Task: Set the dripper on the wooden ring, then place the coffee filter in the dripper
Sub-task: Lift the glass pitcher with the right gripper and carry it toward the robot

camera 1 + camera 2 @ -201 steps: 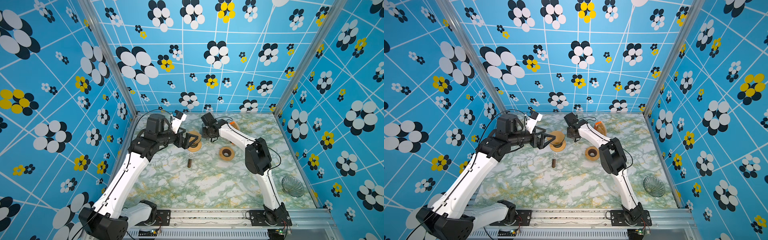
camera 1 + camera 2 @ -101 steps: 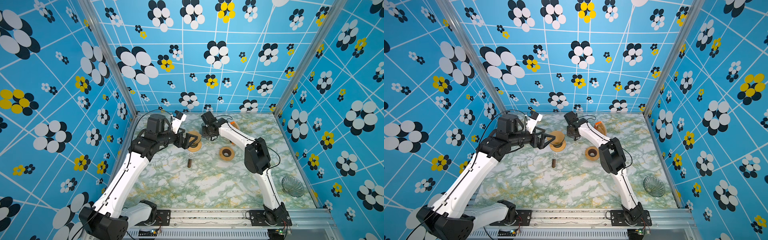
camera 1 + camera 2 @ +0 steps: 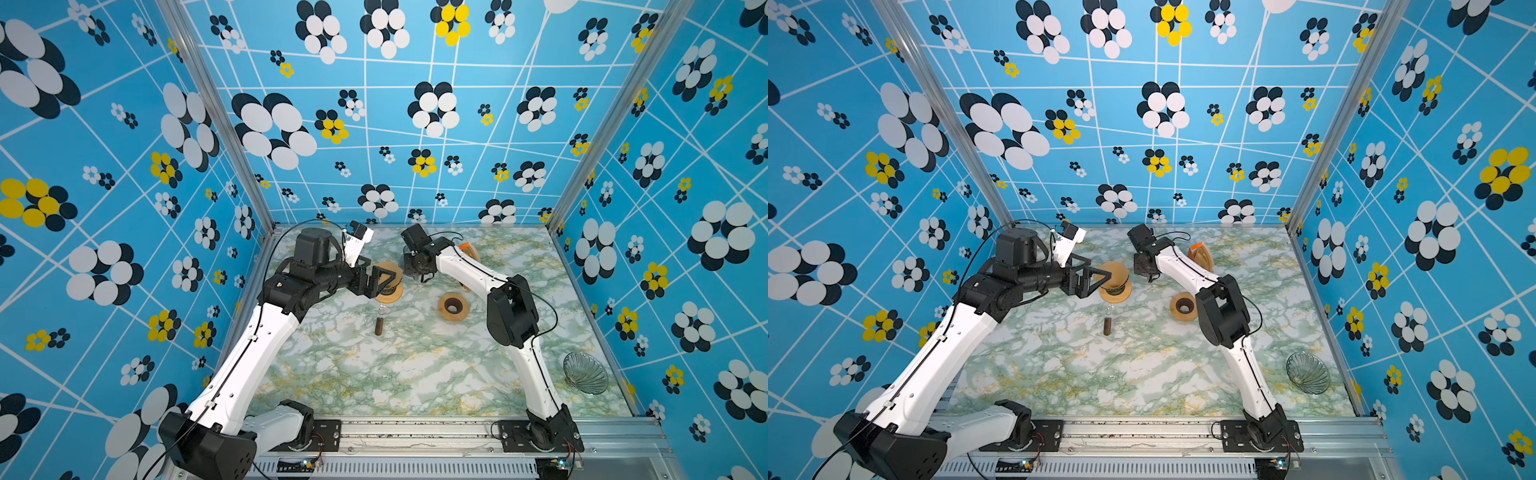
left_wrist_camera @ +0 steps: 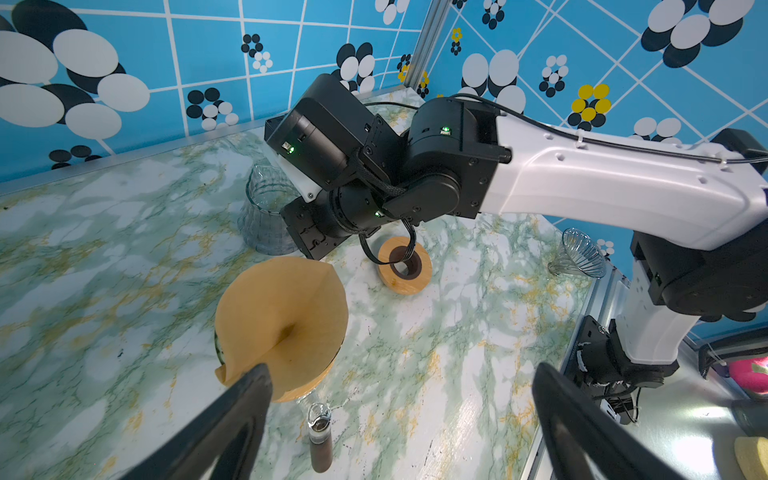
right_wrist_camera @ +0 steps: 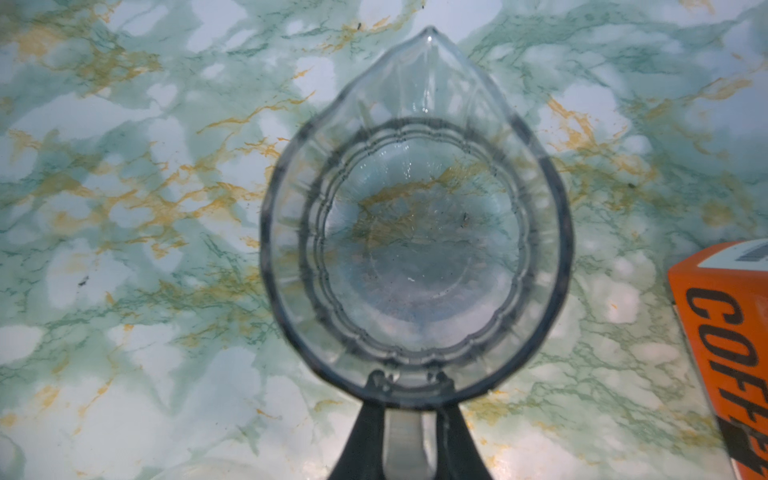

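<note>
In both top views the coffee filter (image 3: 395, 274) sits in the dripper (image 3: 392, 296) at the far middle of the worktop (image 3: 415, 365), with the left tool (image 3: 384, 279) just beside it.

Left wrist view: the left tool's jaws stand wide apart, released, with one tip at the filter's rim.

Right wrist view: the right tool (image 5: 409, 383) is clenched on the handle of the glass jug (image 5: 291, 249).

One brown paper filter (image 4: 286, 316) is sitting in one wood-based dripper (image 4: 309, 390) just beside a fingertip of the left pincer (image 4: 401, 370), and one small brown vial (image 4: 320, 442) is resting near that pincer. One glass jug (image 5: 415, 232) is standing at the right pincer (image 5: 409, 384), its handle between the fingers, while one orange box (image 5: 727, 353) and one loose wooden ring (image 3: 453, 318) are sitting near that pincer. One ribbed glass cone (image 3: 584, 372) is lying well apart from both pincers.
</note>
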You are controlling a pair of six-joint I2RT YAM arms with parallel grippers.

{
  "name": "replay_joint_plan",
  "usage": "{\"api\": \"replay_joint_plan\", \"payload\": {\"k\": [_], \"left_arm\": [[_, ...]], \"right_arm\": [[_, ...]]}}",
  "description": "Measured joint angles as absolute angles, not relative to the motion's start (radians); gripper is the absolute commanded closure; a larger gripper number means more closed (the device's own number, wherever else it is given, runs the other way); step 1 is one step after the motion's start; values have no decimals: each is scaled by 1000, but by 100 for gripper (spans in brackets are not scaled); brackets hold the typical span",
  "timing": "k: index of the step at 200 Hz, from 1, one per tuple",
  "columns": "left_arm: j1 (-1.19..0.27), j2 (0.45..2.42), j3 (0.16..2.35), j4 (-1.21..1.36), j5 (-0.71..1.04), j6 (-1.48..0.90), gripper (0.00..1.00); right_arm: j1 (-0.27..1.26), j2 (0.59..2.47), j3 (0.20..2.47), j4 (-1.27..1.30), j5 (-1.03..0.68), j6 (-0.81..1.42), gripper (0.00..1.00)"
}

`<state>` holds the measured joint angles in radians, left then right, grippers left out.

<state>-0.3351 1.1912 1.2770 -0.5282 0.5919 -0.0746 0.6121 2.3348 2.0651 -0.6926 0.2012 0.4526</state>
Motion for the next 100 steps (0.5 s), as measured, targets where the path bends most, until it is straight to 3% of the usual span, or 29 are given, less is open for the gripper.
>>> {"api": "replay_joint_plan", "payload": {"k": [100], "left_arm": [[-335, 1191, 1277, -527, 595, -78, 1]], "right_arm": [[612, 2180, 1852, -659, 208, 396, 86]]}}
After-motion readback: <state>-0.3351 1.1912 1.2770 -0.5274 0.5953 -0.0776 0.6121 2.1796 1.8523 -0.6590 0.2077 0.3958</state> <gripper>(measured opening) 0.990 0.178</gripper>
